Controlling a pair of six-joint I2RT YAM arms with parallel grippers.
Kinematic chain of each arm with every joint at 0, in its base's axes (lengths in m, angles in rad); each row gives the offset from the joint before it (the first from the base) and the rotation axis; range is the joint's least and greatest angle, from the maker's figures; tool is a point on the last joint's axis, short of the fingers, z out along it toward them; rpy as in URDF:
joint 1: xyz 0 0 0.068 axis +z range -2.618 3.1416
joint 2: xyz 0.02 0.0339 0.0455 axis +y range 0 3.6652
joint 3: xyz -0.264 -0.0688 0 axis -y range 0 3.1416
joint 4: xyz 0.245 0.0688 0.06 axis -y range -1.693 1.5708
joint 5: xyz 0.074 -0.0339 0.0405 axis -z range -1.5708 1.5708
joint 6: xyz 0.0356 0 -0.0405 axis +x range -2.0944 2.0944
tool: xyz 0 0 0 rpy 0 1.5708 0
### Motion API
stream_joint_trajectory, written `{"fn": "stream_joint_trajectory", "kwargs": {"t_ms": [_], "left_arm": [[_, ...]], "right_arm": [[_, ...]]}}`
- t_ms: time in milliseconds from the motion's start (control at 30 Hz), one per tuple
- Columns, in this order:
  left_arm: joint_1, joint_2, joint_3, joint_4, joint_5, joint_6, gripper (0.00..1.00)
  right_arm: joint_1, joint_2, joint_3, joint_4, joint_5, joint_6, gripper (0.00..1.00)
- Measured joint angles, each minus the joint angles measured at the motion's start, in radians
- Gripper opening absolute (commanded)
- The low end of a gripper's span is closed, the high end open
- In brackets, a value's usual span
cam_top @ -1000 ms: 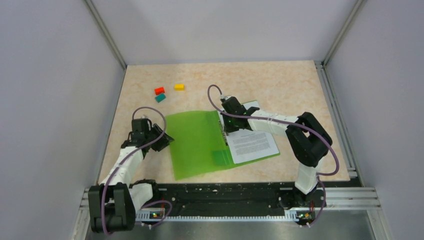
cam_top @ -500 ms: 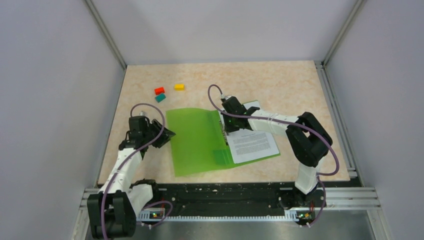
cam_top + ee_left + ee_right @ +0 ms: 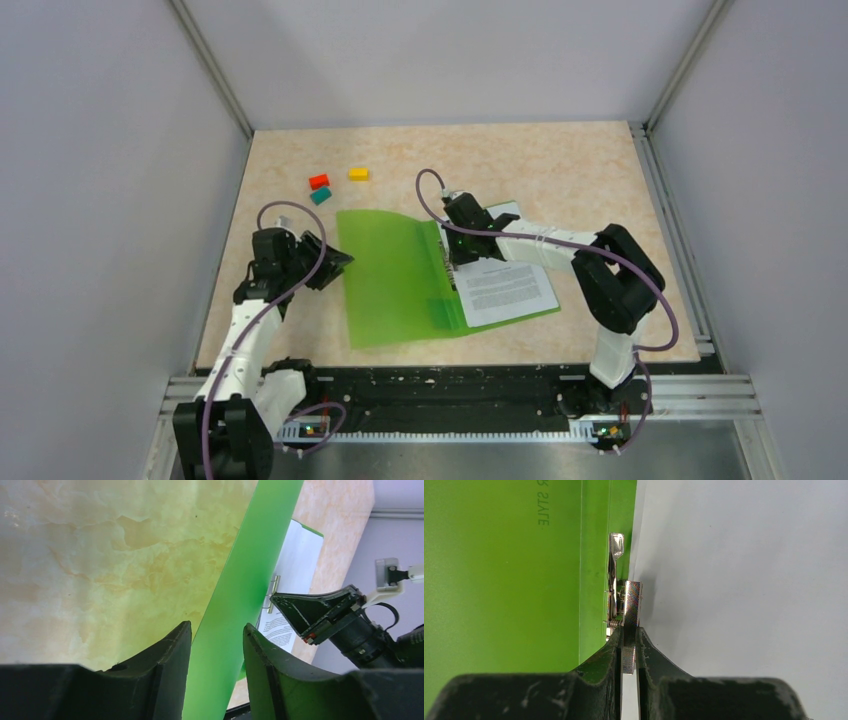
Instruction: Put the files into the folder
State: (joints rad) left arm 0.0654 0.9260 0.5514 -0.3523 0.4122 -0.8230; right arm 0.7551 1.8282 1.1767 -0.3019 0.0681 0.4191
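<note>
The green folder point(image 3: 395, 280) lies open in the middle of the table, and the white printed files point(image 3: 505, 285) rest on its right half. The left cover point(image 3: 250, 565) is tilted up off the table. My left gripper point(image 3: 335, 262) is at that cover's left edge; its fingers stand apart with the thin cover between them point(image 3: 217, 626). My right gripper point(image 3: 452, 240) is at the spine, shut on the lever of the metal clip point(image 3: 632, 597), which stands at the edge of the files point(image 3: 744, 580).
Red point(image 3: 319, 181), teal point(image 3: 320, 196) and yellow point(image 3: 358, 173) small blocks sit behind the folder at the far left. Grey walls and frame rails enclose the table on three sides.
My left gripper has risen and swung toward the far side, and the cover's left edge has shifted slightly right, lifting further. The right gripper has stayed on the clip.
</note>
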Motion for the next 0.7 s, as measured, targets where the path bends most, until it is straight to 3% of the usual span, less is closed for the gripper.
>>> {"fn": "stream_joint_trajectory", "kwargs": {"t_ms": [400, 700], "left_arm": [[-0.002, -0.016, 0.010, 0.017, 0.090, -0.070, 0.47], [-0.002, 0.002, 0.027, -0.006, 0.086, -0.035, 0.31]], "right_arm": [[0.002, 0.000, -0.005, 0.012, -0.017, 0.001, 0.07], [0.002, 0.000, -0.005, 0.013, -0.021, 0.001, 0.06]]}}
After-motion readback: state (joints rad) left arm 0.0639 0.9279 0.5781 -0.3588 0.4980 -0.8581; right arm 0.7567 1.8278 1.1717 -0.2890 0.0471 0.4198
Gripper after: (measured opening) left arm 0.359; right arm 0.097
